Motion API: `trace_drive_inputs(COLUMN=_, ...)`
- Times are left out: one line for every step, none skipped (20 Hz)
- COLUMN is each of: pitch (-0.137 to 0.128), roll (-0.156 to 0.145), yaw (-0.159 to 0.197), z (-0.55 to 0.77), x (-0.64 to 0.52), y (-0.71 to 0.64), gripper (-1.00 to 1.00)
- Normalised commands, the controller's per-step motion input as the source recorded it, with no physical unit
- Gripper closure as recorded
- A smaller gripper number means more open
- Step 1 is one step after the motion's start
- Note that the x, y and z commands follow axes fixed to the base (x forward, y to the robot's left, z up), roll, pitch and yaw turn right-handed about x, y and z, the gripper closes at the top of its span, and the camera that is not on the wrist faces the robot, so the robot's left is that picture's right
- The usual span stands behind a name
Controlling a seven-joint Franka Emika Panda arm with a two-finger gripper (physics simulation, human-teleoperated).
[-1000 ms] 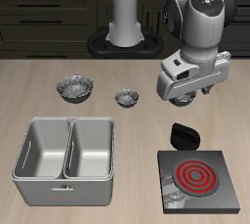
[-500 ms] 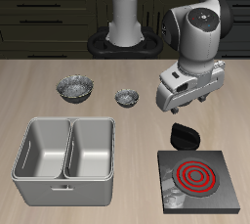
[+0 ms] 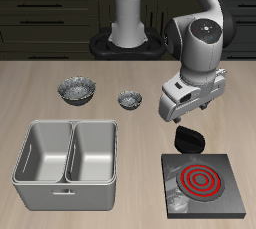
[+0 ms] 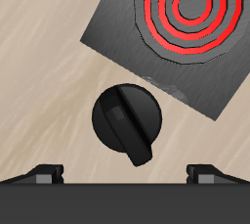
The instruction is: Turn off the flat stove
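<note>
Gripper (image 3: 189,114) empty, fingers spread apart, hovering above black lump (image 4: 127,122); beyond it, flat stove (image 3: 203,180) glowing red, awaiting shutoff.

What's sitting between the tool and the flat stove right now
A small black rounded lump lies on the table between the tool and the flat stove, whose rings glow red. The exterior view shows it; the wrist view shows the lump beside the stove's edge.

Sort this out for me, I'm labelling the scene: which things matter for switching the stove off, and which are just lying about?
Job: flat stove, rings glowing red; gripper, above the table.
Lying about: sink; two small bowls; black lump.
</note>
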Motion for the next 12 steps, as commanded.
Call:
trace_drive_inputs(pitch=0.048, roll=-0.019, yaw=-0.017, z=-0.21, x=0.01, y=0.01, gripper=-1.00)
trace_drive_inputs(pitch=-0.030, roll=0.016, yaw=0.134, z=-0.12, x=-0.07, y=-0.01, gripper=-1.00)
trace_drive_inputs(pitch=0.017, roll=-0.018, yaw=0.060, z=-0.24, x=-0.05, y=-0.09, gripper=-1.00)
trace_drive_inputs(pitch=-0.008, roll=-0.001, yaw=0.083, z=-0.15, x=-0.04, y=0.00, gripper=-1.00)
trace_drive_inputs(pitch=0.017, roll=-0.006, yaw=-0.011, z=-0.06, x=0.01, y=-0.12, gripper=-1.00)
trace_drive_inputs(pitch=0.000, roll=0.000, yaw=0.000, z=0.00, x=-0.02, y=-0.13, gripper=-1.00)
trace_drive_inputs(pitch=-0.038, roll=0.002, yaw=0.121, z=-0.30, x=-0.10, y=0.04, gripper=-1.00)
trace_drive_inputs(pitch=0.000, roll=0.000, yaw=0.000, z=0.02, x=-0.02, y=-0.11, gripper=-1.00)
trace_drive_inputs(pitch=0.005, roll=0.025, yaw=0.114, z=-0.53, x=-0.12, y=-0.03, gripper=-1.00)
trace_drive_inputs(pitch=0.000, roll=0.000, yaw=0.000, z=0.02, x=-0.01, y=-0.07, gripper=-1.00)
trace_drive_inputs(pitch=0.046, roll=0.004, yaw=0.009, z=-0.34, x=-0.04, y=-0.08, gripper=-1.00)
trace_drive_inputs(pitch=0.000, roll=0.000, yaw=0.000, z=-0.01, x=-0.02, y=-0.06, gripper=-1.00)
